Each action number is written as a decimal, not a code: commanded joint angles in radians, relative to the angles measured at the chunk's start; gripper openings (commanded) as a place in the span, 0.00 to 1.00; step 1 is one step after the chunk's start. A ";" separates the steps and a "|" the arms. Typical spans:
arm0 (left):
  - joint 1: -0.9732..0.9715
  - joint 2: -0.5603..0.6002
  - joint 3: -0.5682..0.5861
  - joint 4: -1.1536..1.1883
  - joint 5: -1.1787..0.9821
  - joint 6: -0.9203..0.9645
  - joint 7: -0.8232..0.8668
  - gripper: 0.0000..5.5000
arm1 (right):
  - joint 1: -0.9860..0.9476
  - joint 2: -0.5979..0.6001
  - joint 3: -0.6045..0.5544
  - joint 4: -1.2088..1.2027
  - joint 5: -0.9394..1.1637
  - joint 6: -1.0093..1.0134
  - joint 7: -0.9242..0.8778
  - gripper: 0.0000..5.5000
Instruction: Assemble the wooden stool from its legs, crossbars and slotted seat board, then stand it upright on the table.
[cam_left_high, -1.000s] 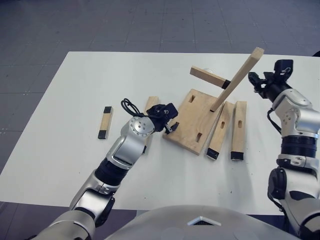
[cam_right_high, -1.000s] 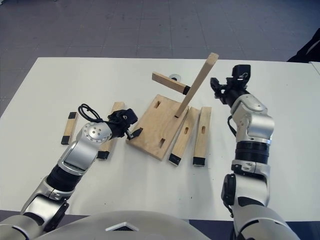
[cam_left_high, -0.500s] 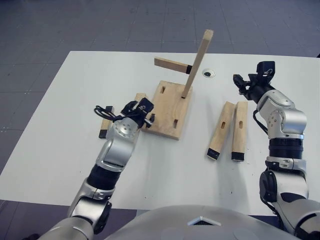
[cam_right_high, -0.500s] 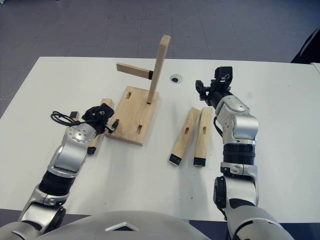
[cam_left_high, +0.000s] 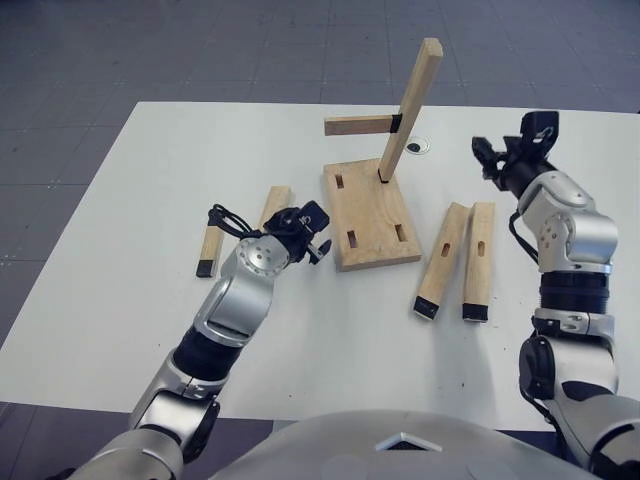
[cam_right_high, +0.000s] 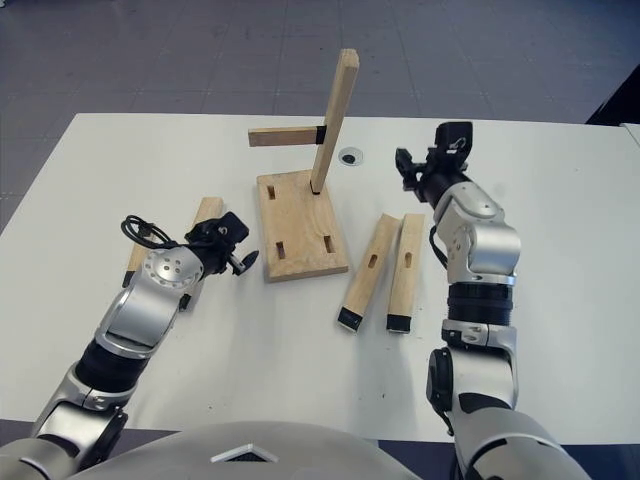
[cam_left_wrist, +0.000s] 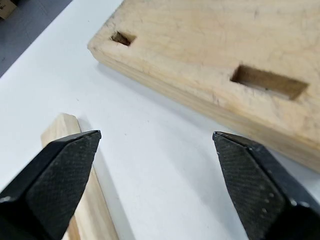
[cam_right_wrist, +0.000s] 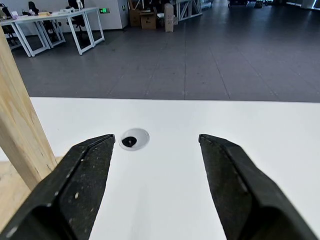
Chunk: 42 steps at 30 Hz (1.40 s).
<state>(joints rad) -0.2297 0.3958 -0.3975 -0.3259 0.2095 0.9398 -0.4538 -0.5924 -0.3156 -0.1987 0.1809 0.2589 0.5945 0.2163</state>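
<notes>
Left gripper (cam_left_wrist: 155, 137): gapes wide, empty; faces seat board (cam_left_wrist: 215, 45) just ahead, apart. Right gripper (cam_right_wrist: 157, 140): half open, empty; hangs near upright leg (cam_right_wrist: 20, 130).

The white worktop (cam_left_high: 150, 190) carries a slotted board (cam_left_high: 368, 215), lying flat near its middle. Just right of the board a leg (cam_left_high: 442, 258) and a second leg (cam_left_high: 478, 258) lie side by side. To its left lie a short bar (cam_left_high: 211, 248) and a longer piece (cam_left_high: 275, 203). A round cable hole (cam_left_high: 416, 147) is behind the board.

Upright leg (cam_left_high: 410, 105) in seat board (cam_left_high: 370, 212); loose legs (cam_left_high: 478, 255) right.
</notes>
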 joint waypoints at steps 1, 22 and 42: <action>-0.049 -0.046 0.052 0.002 -0.026 -0.061 0.032 0.75 | -0.056 -0.003 -0.010 0.002 0.003 -0.014 -0.005 0.57; -0.083 0.034 -0.134 0.148 0.022 -0.154 -0.061 0.75 | -0.019 0.014 -0.007 -0.059 0.013 0.013 -0.012 0.57; -0.093 0.082 0.039 0.160 0.007 -0.234 -0.063 0.75 | -0.333 0.044 -0.100 0.076 0.131 -0.051 -0.016 0.57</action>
<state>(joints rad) -0.2985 0.5158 -0.4148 -0.1591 0.2374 0.7138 -0.5568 -0.8116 -0.2775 -0.2694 0.1918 0.3554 0.5685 0.1973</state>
